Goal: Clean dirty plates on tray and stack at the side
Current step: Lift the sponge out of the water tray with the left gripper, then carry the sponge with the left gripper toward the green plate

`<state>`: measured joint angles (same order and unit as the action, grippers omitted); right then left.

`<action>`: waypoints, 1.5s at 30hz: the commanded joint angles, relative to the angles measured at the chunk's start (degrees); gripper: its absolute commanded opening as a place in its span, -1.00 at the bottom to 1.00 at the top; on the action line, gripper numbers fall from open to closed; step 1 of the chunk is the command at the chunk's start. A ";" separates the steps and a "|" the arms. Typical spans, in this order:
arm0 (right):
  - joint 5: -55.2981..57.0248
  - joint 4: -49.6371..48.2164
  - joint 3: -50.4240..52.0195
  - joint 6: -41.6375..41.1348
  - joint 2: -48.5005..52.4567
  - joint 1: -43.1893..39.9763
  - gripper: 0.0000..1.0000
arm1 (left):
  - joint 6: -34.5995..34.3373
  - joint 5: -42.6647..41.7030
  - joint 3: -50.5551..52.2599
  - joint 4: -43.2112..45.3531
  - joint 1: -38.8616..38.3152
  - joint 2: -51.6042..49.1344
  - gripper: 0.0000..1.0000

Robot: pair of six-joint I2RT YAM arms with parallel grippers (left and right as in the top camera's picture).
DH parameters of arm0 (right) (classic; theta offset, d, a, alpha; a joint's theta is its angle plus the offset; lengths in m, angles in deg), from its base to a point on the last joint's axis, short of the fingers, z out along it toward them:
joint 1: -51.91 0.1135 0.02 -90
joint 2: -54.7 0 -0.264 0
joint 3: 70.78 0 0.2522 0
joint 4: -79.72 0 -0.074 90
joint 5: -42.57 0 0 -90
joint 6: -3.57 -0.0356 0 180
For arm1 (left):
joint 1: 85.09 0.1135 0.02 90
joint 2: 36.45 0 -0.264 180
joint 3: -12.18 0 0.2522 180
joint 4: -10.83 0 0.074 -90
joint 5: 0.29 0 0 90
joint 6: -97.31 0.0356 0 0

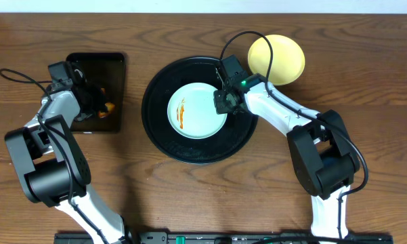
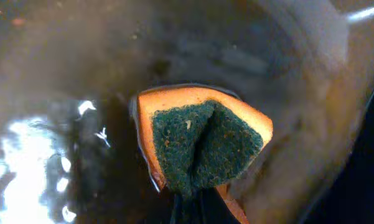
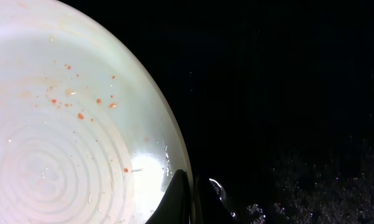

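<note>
A pale mint-green plate (image 1: 196,110) with an orange sauce streak lies in the round black tray (image 1: 161,139). My right gripper (image 1: 225,102) is shut on the plate's right rim. In the right wrist view the rim passes between the two dark fingers of the right gripper (image 3: 193,194), and orange specks dot the plate (image 3: 62,124) against the wet tray (image 3: 286,93). A pale yellow plate (image 1: 281,57) rests on the table beyond the tray's upper right. My left gripper (image 1: 98,103) is shut on an orange sponge with a green scouring face (image 2: 202,143), low over brownish liquid.
The small rectangular black tray (image 1: 115,68) with brownish liquid (image 2: 62,74) stands at the left, under the left gripper (image 2: 196,208). Cables run from both arms across the wooden table (image 1: 366,102).
</note>
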<state>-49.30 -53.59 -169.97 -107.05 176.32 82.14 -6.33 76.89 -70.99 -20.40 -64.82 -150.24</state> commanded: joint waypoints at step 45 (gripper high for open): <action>1.84 0.26 0.55 0.52 0.70 0.61 -0.98 | -23.80 -59.71 1.14 28.06 13.73 13.86 -0.85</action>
<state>-48.97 -53.40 -169.91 -107.01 176.32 82.14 -21.22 34.25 -68.19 -5.02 -51.53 -139.10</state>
